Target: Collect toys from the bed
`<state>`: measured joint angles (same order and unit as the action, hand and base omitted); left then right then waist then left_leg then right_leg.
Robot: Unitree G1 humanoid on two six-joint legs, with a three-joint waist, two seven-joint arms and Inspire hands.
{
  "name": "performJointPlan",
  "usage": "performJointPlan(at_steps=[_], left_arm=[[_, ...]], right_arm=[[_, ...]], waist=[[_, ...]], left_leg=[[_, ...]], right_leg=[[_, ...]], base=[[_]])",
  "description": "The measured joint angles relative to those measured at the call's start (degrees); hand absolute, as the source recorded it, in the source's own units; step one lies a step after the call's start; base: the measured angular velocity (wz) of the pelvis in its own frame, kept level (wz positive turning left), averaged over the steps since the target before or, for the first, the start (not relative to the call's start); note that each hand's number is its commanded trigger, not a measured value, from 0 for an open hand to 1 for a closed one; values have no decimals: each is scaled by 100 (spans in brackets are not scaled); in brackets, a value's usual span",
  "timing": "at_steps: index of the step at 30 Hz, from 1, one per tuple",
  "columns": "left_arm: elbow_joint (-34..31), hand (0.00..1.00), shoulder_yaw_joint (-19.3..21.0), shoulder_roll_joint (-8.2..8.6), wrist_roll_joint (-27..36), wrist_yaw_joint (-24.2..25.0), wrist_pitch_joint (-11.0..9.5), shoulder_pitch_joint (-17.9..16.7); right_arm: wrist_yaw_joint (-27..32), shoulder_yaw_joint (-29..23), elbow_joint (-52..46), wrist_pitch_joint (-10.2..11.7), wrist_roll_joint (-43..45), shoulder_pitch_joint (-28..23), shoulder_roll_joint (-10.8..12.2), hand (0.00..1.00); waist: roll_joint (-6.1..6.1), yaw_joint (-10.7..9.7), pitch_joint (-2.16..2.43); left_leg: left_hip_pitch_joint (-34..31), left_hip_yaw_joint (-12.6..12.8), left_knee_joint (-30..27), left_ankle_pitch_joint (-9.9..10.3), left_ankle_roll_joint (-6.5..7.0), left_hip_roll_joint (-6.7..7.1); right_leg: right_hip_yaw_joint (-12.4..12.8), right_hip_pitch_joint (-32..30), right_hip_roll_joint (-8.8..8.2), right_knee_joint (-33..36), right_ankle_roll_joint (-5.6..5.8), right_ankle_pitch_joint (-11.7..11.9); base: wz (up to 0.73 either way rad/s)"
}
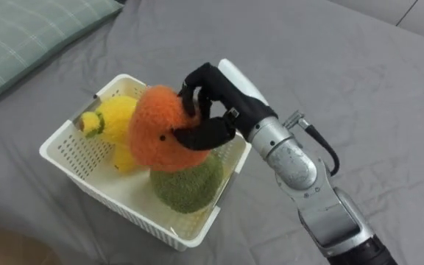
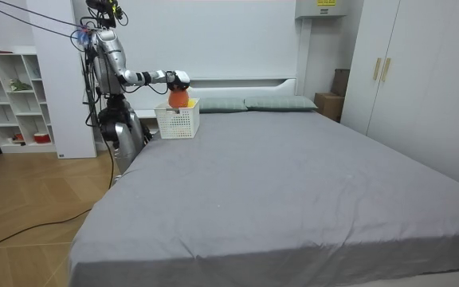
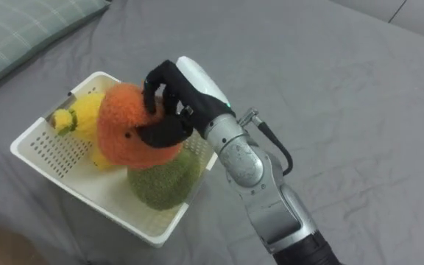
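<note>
1. Check the edges. The white basket stands on the grey bed close to the mattress edge; a strip of wooden floor shows just past its lower left corner. A green checked pillow lies near the basket's far left side, apart from it.

2. Check the open room. To the right of the basket and beyond it the sheet lies flat and bare. In the room view the robot stands at the bed's side on the room view's left, near the head end, with the basket in front of it and bare sheet across the rest of the mattress. A wardrobe stands on the room view's right, well apart.

3. Locate the toy. The orange toy hangs from the right hand at the basket rim, over a green toy and partly hiding a yellow toy to its left, both inside the basket.

4. Read the hand. The right hand comes in from the lower right and meets the orange toy's right side. Its dark fingers curl over the toy's top and the thumb presses in below, pinching the plush.
</note>
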<state>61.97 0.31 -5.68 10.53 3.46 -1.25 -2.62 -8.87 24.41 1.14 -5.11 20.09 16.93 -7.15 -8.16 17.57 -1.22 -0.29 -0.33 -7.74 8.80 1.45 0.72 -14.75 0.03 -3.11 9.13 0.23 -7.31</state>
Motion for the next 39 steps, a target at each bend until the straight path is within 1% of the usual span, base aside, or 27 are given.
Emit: performJointPlan(at_steps=[2, 7, 17, 28, 34, 35, 37, 39], left_arm=[[1, 0, -2, 3, 2, -12, 0, 1], [3, 0, -6, 9, 2, -46, 0, 3], [3, 0, -4, 26, 0, -50, 6, 5], [5, 0, 4, 20, -12, -49, 98, 37], [4, 0, 4, 20, -14, -58, 111, 35], [4, 0, 9, 19, -14, -62, 123, 34], [4, 0, 8, 19, -17, -66, 136, 29], [4, 0, 6, 1, -15, -74, 136, -28]], right_arm=[[1, 13, 16, 4, 1, 0, -8, 0], [71, 14, 16, 10, 5, 0, -58, 0], [69, 14, 16, 10, 18, 0, -38, 0], [200, 13, 33, 10, -2, -2, -37, 0], [201, 10, 49, 14, -117, -3, -31, 0], [201, 3, 49, 17, -117, -3, -34, 0], [201, -57, 49, 30, -115, -31, -41, 0], [264, -151, 49, 40, -120, -67, -55, 0]], waist=[[2, -3, -1], [17, -22, -10], [20, -20, -9], [38, -39, -14], [64, -127, -18], [79, -153, -26], [99, -216, -32], [136, -339, -53]], left_leg=[[-6, 19, 1, 0, 0, 4], [-11, 18, 6, 1, -2, -2], [-24, 17, 8, 1, -2, 0], [-9, 30, 0, 1, -2, 1], [21, 80, -6, 1, -2, 0], [32, 102, -6, 1, -2, -2], [48, 116, -6, 1, -2, -2], [73, 103, -3, 1, -2, -3]], right_leg=[[37, 3, 3, -47, 0, 0], [37, 5, 14, -50, 0, 0], [24, 8, 10, -48, 0, 0], [29, 32, 11, -49, 0, 0], [56, 33, 11, -49, 0, 0], [69, 32, 11, -46, 0, 0], [78, 44, 11, -42, 0, 0], [64, 99, 11, -44, 0, 0]], base=[[-5], [-1], [0], [0], [-1], [-6], [-3], [2]])
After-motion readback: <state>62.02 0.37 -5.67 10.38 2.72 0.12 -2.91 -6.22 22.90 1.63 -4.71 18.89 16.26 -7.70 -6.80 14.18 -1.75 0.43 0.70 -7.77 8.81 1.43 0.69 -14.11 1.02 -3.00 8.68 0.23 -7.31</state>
